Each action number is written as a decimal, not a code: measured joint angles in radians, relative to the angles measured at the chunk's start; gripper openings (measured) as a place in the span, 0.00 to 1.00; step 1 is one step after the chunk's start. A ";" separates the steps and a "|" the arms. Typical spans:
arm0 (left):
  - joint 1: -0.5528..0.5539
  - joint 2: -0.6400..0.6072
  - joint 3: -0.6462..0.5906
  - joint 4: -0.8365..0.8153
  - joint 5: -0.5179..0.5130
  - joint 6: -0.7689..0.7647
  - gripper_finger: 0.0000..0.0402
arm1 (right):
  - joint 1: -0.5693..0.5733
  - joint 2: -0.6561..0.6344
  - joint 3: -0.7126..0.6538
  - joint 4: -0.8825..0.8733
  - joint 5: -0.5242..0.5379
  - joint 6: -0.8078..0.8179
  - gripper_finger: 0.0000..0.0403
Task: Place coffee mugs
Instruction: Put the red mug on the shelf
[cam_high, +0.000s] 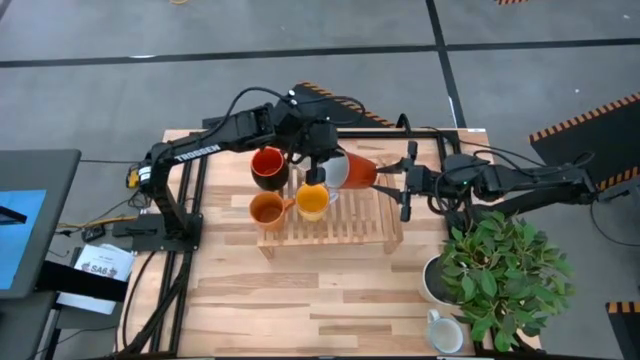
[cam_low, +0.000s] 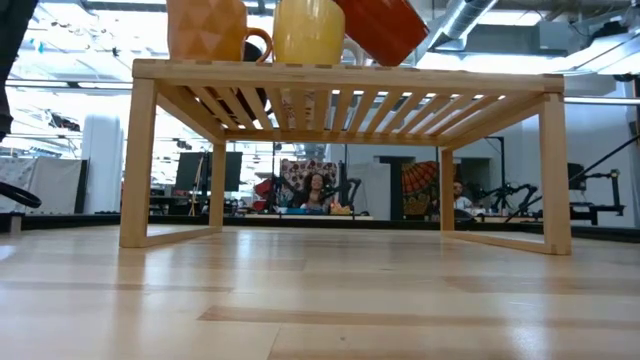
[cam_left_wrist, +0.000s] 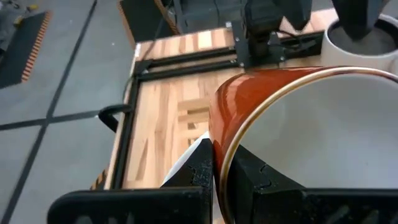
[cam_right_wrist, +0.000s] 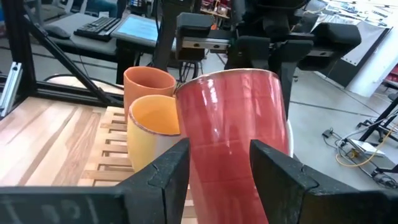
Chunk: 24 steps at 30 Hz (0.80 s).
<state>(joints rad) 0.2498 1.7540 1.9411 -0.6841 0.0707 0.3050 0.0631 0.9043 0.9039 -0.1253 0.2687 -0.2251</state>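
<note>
Pinching the red mug's (cam_high: 352, 170) rim, left end effector (cam_high: 328, 170) holds it tilted over the wooden rack (cam_high: 345, 232); right end effector (cam_high: 392, 180) straddles its base, fingers apart.

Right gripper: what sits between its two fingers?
The right wrist view shows a tilted red mug between the open right gripper's fingers; the left gripper is shut on the mug's rim. Contact with the right fingers is unclear.

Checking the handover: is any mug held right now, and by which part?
Yes. The left gripper pinches the rim of the red mug. The right gripper straddles its body, jaws open, not gripping.
</note>
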 joint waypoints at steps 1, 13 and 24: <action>0.001 0.009 0.001 -0.007 0.001 0.000 0.01 | 0.000 0.000 0.000 -0.001 0.000 0.003 0.47; 0.015 0.071 0.000 -0.047 0.004 0.015 0.01 | 0.001 0.000 0.000 -0.015 -0.001 0.037 0.47; 0.015 0.078 0.000 -0.048 0.003 0.050 0.03 | 0.000 0.000 0.000 -0.035 -0.001 0.044 0.47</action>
<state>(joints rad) 0.2646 1.8320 1.9411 -0.7321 0.0742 0.3549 0.0631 0.9043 0.9039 -0.1600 0.2680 -0.1815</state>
